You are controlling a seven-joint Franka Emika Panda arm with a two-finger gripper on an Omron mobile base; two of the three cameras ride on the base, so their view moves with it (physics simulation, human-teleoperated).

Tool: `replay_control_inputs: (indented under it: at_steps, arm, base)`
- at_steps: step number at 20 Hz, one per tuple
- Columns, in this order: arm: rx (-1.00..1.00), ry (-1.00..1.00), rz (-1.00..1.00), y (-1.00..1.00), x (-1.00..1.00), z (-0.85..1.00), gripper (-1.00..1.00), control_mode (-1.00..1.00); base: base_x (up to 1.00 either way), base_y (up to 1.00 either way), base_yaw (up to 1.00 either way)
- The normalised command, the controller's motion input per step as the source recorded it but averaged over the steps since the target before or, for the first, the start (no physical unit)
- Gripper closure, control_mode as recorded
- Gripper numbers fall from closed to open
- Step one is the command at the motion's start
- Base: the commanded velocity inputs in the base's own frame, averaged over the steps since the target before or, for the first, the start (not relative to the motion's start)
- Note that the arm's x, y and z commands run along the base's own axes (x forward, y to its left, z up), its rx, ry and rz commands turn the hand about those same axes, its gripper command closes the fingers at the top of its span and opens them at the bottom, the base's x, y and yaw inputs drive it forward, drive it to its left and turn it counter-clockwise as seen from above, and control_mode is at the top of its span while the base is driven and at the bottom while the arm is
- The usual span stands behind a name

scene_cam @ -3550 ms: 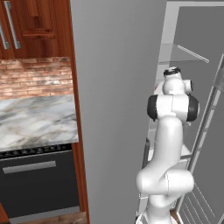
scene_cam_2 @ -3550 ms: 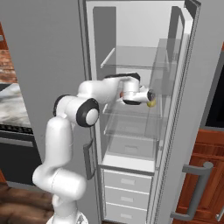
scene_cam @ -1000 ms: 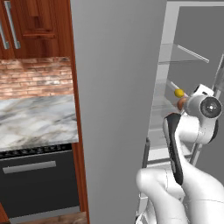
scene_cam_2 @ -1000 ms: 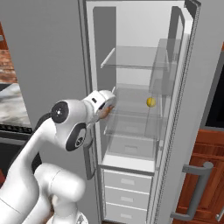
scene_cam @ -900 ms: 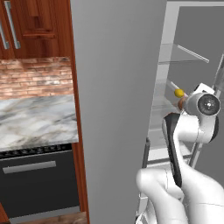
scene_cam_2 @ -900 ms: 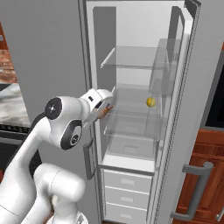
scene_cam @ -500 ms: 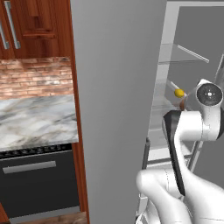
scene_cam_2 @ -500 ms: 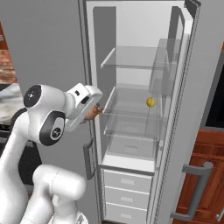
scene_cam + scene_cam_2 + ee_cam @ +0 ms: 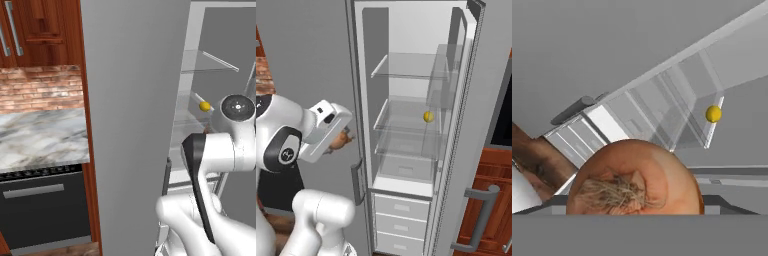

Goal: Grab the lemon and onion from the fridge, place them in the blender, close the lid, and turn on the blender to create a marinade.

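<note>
**Onion out of the fridge, lemon left behind**

Pale-grey fridge (image 9: 406, 75) panels and a white, glass-shelved interior take up most of the scene, with a marble counter (image 9: 42, 137) and a dark built-in oven (image 9: 42, 210) off to the left. Over the last few seconds the white arm has pulled back from deep inside the compartment, and its two-finger gripper (image 9: 342, 142) now hangs outside the open door, beside the left edge of the fridge. It carries a round, brown-skinned onion (image 9: 634, 177) — in the hand view the bulb sits close against the lens, rooty end up, with the fingers clamped around it.

The small yellow lemon (image 9: 428, 116) has not moved: it rests on the middle glass shelf, towards the right side, well apart from the gripper.

So the first fetch looks done — the onion is free of the fridge and ready to be carried to the blender. A second trip to the shelf is needed for the lemon, and the lid and switch come after that.
</note>
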Motion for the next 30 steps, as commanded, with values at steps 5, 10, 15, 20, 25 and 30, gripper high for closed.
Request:
replay_control_inputs:
  at_steps: [5,10,15,20,25,30]
  arm:
    - [-0.04,0.01,0.05,0.41,-0.32,-0.09,1.00,-1.00]
    - [0.00,0.00,0.06,0.09,0.00,-0.07,1.00,-1.00]
    - [0.00,0.00,0.00,0.00,0.00,0.00,1.00,1.00]
    - [0.00,0.00,0.00,0.00,0.00,0.00,1.00,1.00]
    - [0.00,0.00,0.00,0.00,0.00,0.00,1.00,1.00]
    - [0.00,0.00,0.00,0.00,0.00,0.00,1.00,1.00]
  base:
    - [0.00,0.00,0.00]
    - [0.00,0.00,0.00]
    - [-0.03,0.00,0.00]
    - [-0.44,0.21,-0.02]
    - [-0.69,0.44,-0.04]
    - [-0.41,0.56,-0.21]
